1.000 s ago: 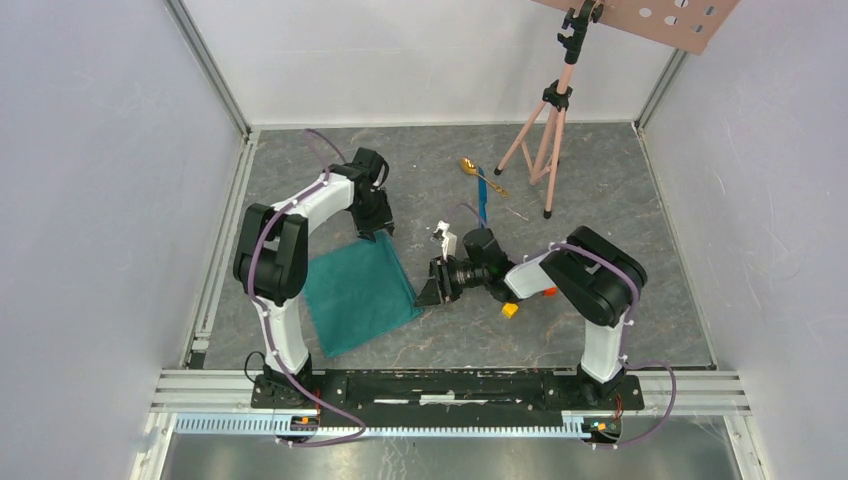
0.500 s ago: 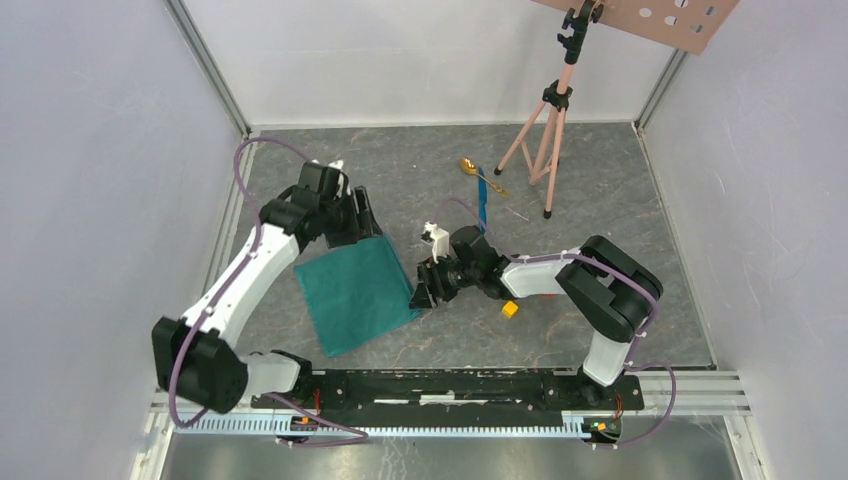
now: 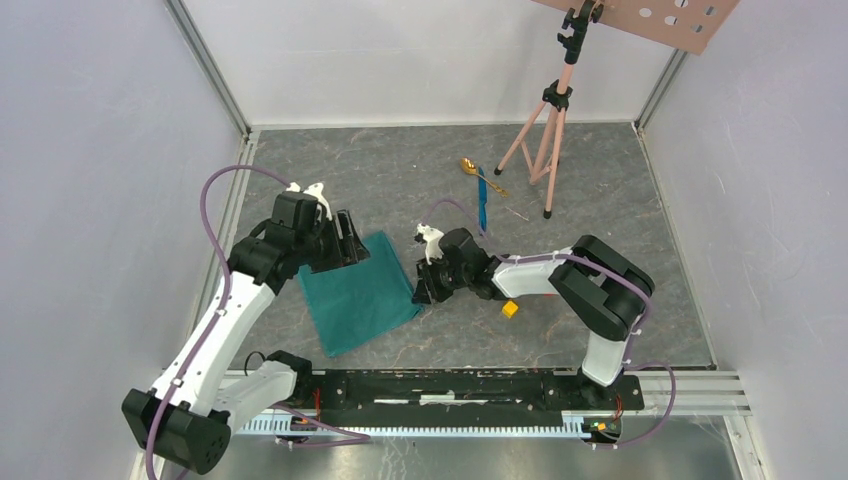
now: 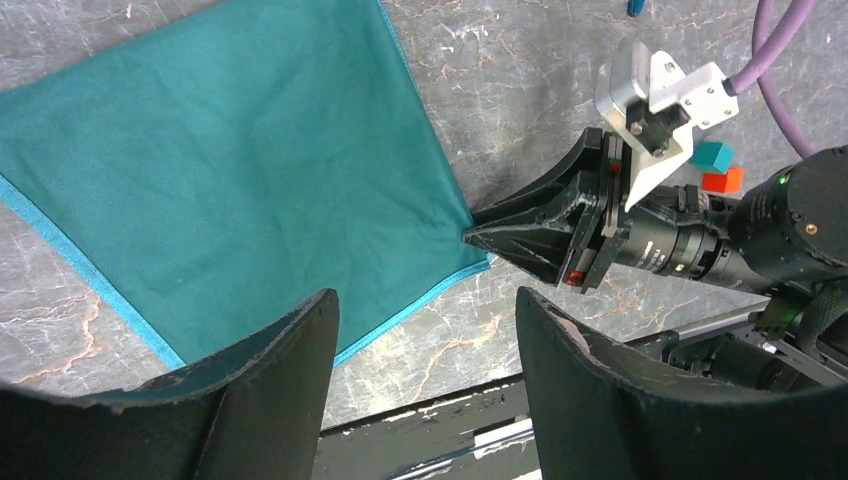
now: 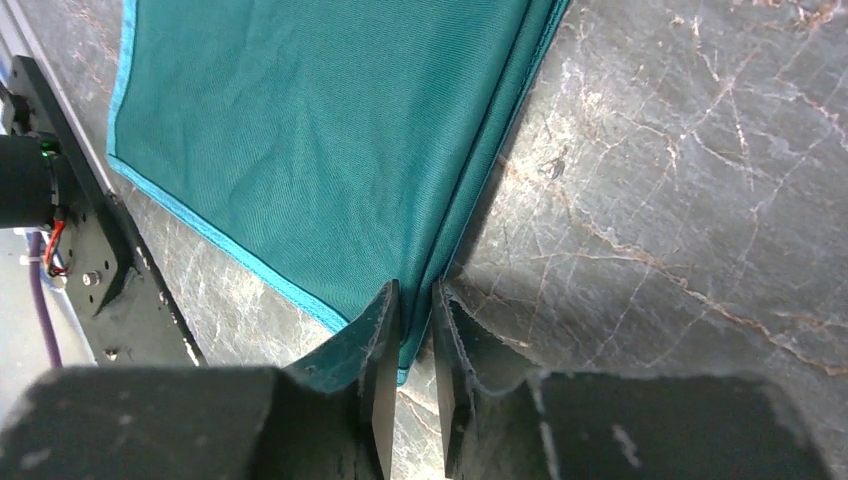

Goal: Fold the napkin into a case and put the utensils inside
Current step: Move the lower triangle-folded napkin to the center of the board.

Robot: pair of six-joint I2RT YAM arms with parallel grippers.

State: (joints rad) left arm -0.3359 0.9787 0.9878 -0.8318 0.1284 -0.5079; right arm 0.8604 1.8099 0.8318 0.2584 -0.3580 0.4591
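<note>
The teal-green napkin [image 3: 358, 290] lies flat on the grey table, folded over, with doubled layers along its right edge [image 5: 500, 150]. My left gripper [image 3: 347, 243] hovers open and empty over the napkin's far left corner; in its wrist view the gripper [image 4: 425, 300] is above the cloth's near edge [image 4: 240, 180]. My right gripper [image 3: 420, 292] is low at the napkin's right corner, its gripper [image 5: 415, 292] shut on that corner's edge. The gold spoon [image 3: 468, 166] and blue knife [image 3: 482, 203] lie together farther back, right of centre.
A pink tripod [image 3: 545, 125] stands at the back right beside the utensils. A yellow cube [image 3: 510, 309] lies under the right arm; a teal cube [image 4: 712, 156] and a red cube [image 4: 722, 181] sit behind the right wrist. A black rail [image 3: 450, 385] runs along the near edge.
My left arm has swung out to the left, and its open gripper has moved left and nearer from the napkin's far corner. My right gripper has stayed at the napkin's right corner.
</note>
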